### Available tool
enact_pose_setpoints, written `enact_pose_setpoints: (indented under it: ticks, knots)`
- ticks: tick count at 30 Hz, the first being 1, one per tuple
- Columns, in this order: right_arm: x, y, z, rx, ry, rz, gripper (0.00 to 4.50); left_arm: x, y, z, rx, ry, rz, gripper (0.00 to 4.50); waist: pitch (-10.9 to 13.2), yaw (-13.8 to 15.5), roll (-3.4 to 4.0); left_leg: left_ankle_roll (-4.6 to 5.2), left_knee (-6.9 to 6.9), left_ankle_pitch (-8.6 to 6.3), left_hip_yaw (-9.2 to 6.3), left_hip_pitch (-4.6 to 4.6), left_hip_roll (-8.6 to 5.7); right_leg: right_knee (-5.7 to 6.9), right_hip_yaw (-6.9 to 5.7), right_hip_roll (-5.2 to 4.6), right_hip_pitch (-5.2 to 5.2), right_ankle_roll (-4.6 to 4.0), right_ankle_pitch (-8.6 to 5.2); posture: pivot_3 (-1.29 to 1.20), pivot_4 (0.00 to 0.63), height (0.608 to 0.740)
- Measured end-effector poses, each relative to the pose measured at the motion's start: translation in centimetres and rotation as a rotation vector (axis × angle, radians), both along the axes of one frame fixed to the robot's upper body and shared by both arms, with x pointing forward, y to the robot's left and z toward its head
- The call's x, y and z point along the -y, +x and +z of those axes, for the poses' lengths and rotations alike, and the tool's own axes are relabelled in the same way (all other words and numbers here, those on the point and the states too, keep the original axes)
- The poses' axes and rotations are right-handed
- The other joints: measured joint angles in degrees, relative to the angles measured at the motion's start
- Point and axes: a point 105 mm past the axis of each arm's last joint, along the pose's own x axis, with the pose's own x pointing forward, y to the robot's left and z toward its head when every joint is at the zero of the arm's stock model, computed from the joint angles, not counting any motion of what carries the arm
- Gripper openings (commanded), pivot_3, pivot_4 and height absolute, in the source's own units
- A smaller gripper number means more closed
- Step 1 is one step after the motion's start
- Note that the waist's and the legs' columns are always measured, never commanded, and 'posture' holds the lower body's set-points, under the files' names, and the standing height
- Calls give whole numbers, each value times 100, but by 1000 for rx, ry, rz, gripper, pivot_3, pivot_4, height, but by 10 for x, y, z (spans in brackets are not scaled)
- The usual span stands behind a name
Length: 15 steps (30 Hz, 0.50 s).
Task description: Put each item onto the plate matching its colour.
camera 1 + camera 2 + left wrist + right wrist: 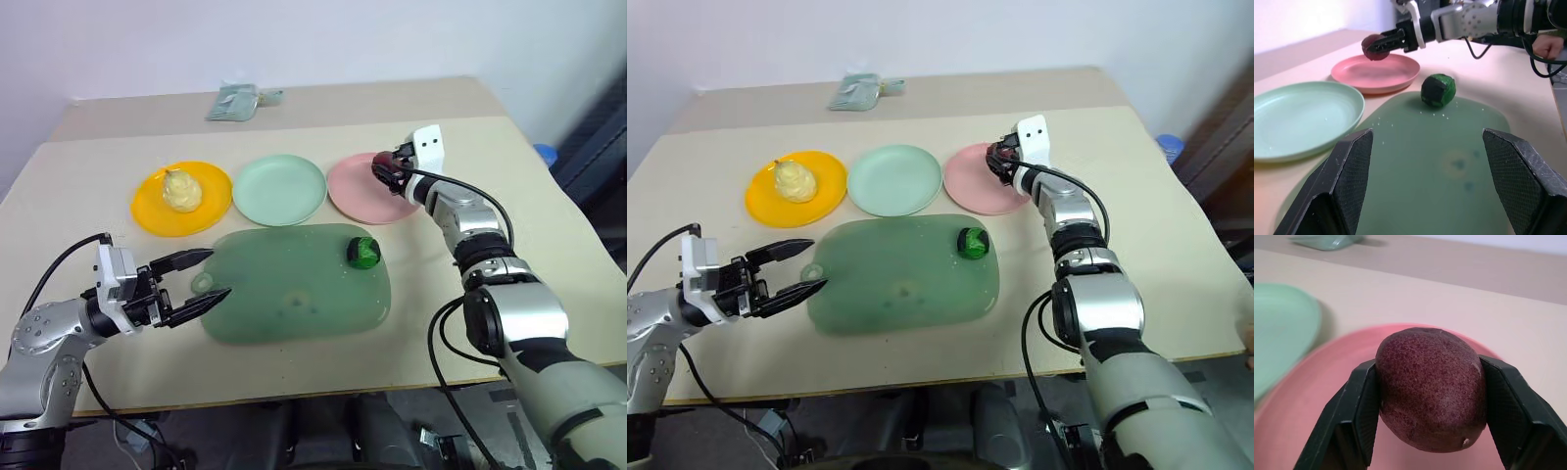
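Three plates sit in a row across the table [88,137]: yellow plate [149,211] left, green plate [279,189] middle, pink plate [358,196] right. Pear toy [181,189] lies on the yellow plate. Mat [294,284] lies in front of the plates, nearer the robot. Green ball [363,252] rests on the mat's far right corner, just before the pink plate. Maroon ball [1430,387] is held between the right gripper [384,172] fingers, above the pink plate. Left gripper [201,276] hovers at the mat's left edge, jaws apart. A packet [235,101] lies at the table's far side, behind the plates.
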Motion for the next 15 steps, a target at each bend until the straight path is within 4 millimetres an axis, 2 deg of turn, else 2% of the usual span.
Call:
enact_pose_setpoints:
  ticks: [3,4,5,11,15]
  knots:
    - [-1,0,-6,-15,8,-4,3749,-1,1,1,-5,-3,6,3647,0,10,0,0,2,0,0,0,0,0,0,0,2,0,0,0,150,740]
    - [-2,0,-9,-24,10,-3,4245,-1,1,1,-8,-7,10,3647,0,18,0,0,4,0,0,0,0,0,0,0,2,0,0,0,150,740]
    - [-3,0,-11,-31,11,-1,4471,-1,2,1,-11,-12,17,3647,0,27,1,0,4,0,0,0,0,1,0,0,2,0,0,0,150,740]
    - [-3,-1,-6,6,27,21,4471,3,6,3,-12,-54,56,3647,1,48,1,0,8,0,-1,0,-1,1,0,0,6,0,0,0,150,740]
    - [4,-12,-1,57,54,106,4471,9,6,5,-2,-72,62,3647,0,61,1,1,9,-1,-3,0,-1,1,-1,0,7,0,0,0,150,740]
